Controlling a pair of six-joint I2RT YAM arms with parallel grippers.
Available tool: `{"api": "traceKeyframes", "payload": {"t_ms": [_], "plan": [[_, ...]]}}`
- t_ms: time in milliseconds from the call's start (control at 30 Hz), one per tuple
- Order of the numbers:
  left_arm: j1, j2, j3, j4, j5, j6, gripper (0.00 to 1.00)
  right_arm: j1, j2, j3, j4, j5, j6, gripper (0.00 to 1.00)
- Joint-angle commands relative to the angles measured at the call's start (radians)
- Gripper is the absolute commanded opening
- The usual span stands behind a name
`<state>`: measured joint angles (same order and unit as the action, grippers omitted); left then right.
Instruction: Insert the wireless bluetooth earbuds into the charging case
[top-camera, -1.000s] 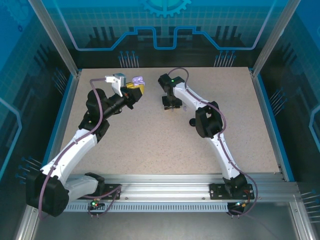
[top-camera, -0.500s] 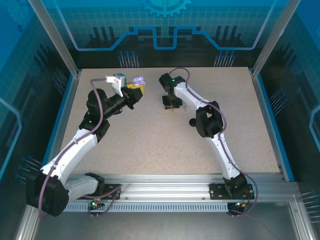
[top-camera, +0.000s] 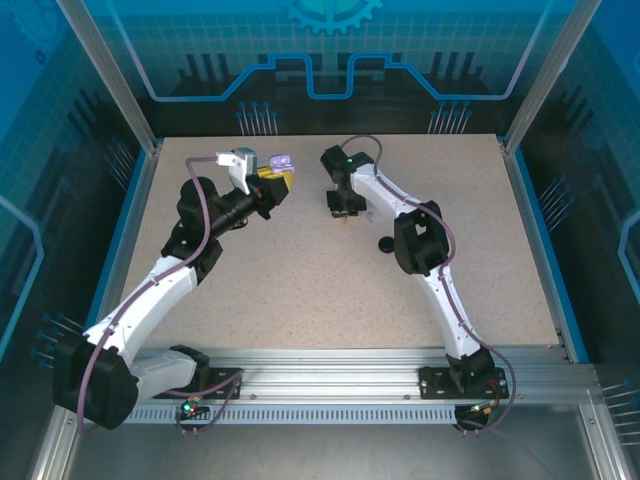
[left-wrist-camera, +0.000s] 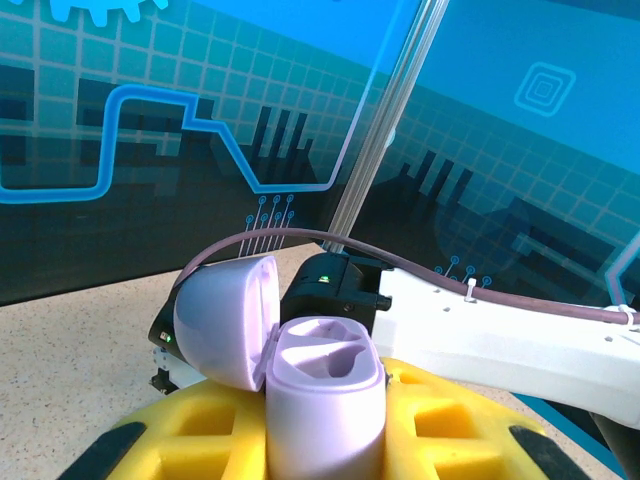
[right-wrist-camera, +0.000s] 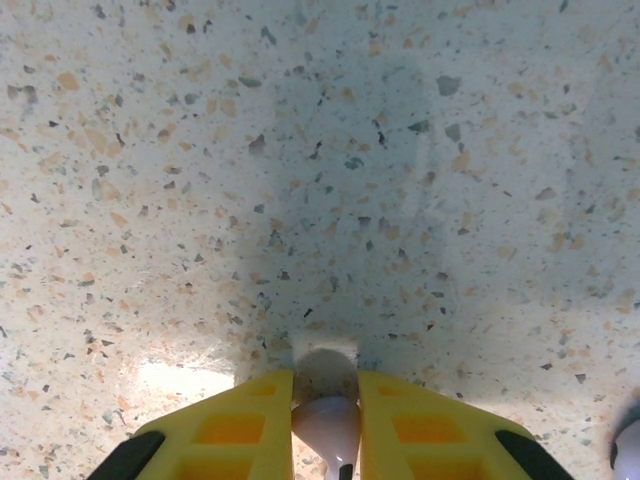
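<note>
Right claw (right-wrist-camera: 325, 388) is shown down at the desk (right-wrist-camera: 300, 150), its yellow fingers (right-wrist-camera: 240, 425) drawn in against both sides of a pale earbud (right-wrist-camera: 325, 420). The earbud rests on the desk and is judged not yet lifted. Left claw (left-wrist-camera: 325, 430) is clamped on the lavender case (left-wrist-camera: 325, 410), which is held clear of the desk, mouth upward, with its lid (left-wrist-camera: 225, 320) swung back on the hinge. Two wells (left-wrist-camera: 322, 362) are seen in the case and both are empty; no earbud is seated. The task is therefore judged to be at an early stage: the case is opened and presented, and one earbud is gripped. Lifting, carrying, aligning and seating are left, for this earbud and for its mate. A pale rounded thing (right-wrist-camera: 628, 445) near the earbud is cut by the frame's edge and cannot be named. In the top view the claws are seen apart, the case to the left of the right claw.
</note>
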<state>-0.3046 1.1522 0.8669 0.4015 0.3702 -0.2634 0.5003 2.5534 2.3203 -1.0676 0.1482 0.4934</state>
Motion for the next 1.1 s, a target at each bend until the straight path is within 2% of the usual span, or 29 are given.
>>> {"api": "traceKeyframes", "payload": {"t_ms": [0,433,667,833,1067], "plan": [[-0.01,-0.001,0.024,0.035,0.008,0.004,0.0,-0.022,-0.017,-0.04,0.017,0.012,0.006,0.18],[-0.031,-0.049,0.03,0.065,0.048,0.056,0.0,0.001,-0.236,-0.064,0.047,0.031,0.018,0.16],[-0.054,-0.068,-0.019,0.149,0.039,0.105,0.0,0.035,-0.434,-0.095,0.06,0.061,0.016,0.15],[-0.076,-0.063,-0.087,0.292,0.049,0.173,0.0,0.057,-0.588,-0.138,0.075,0.097,0.01,0.15],[-0.112,-0.051,-0.123,0.346,0.029,0.285,0.0,0.076,-0.794,-0.23,0.124,0.137,0.003,0.15]]}}
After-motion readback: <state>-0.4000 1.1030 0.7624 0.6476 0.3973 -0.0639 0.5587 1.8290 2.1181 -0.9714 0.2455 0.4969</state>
